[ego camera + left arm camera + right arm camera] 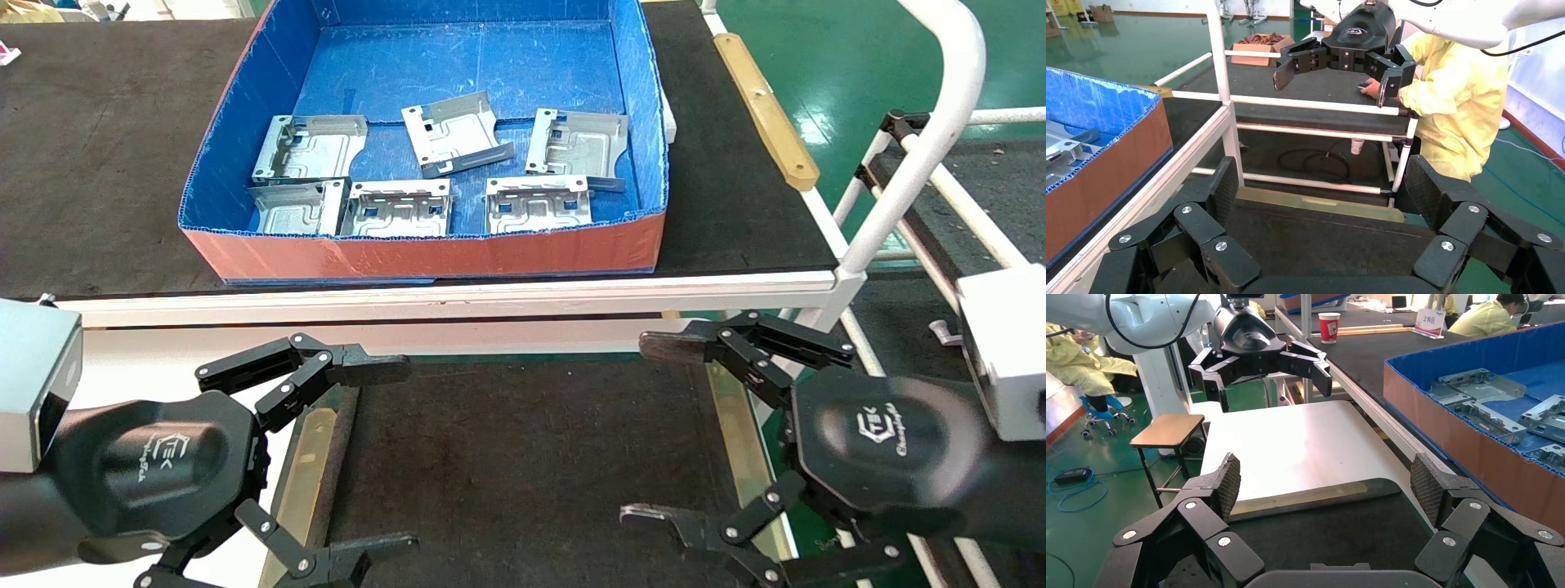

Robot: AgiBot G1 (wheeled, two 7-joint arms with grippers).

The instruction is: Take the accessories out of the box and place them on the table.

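Several silver stamped plates (449, 131) lie on the blue floor of the box (425, 249), which is orange-red outside. They also show in the right wrist view (1480, 386), with the box wall (1462, 447). The table's black mat (523, 457) lies below both grippers and bears nothing. My left gripper (400, 457) is open and empty over the mat's left edge; its own view (1322, 184) shows the mat (1321, 239). My right gripper (641, 431) is open and empty over the mat's right edge; its own view (1324, 484) shows the same.
The box stands on a black-matted bench with a white rail (449, 290) between it and the table. A white tube frame (923, 131) rises at the right. A person in yellow (1462, 110) sits beyond the right arm. A stool (1168, 429) stands beyond the left arm.
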